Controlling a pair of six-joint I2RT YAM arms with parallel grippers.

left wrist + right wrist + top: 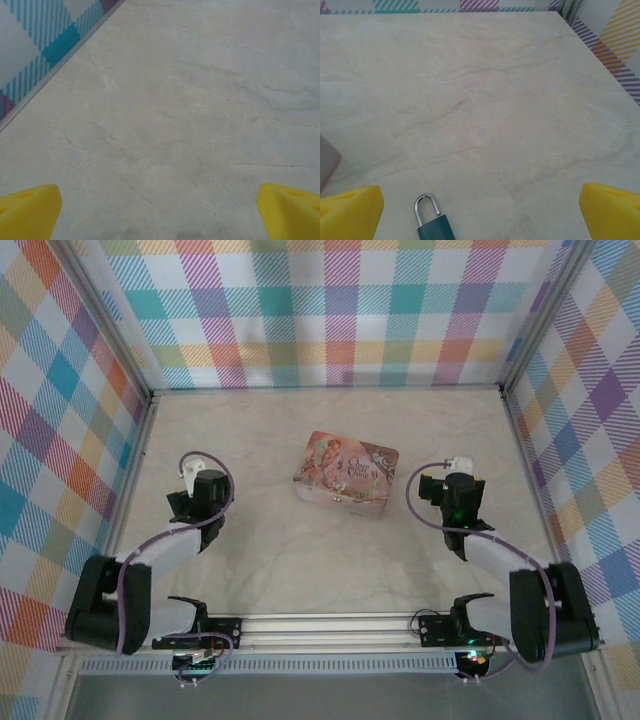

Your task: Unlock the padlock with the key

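The padlock is small, with a dark teal body and a silver shackle. It lies flat on the table at the bottom edge of the right wrist view, shackle pointing away, its lower body cut off. My right gripper is open; the padlock lies between its yellow fingertips, nearer the left one, touching neither. My left gripper is open over bare table, nothing between its yellow fingertips. From above, the left gripper sits left of the tin and the right gripper right of it. The key is out of view.
A pink tin with a floral lid lies closed in the middle of the marble-look table, between the two arms; its corner shows at the left of the right wrist view. Checked walls enclose the table on three sides.
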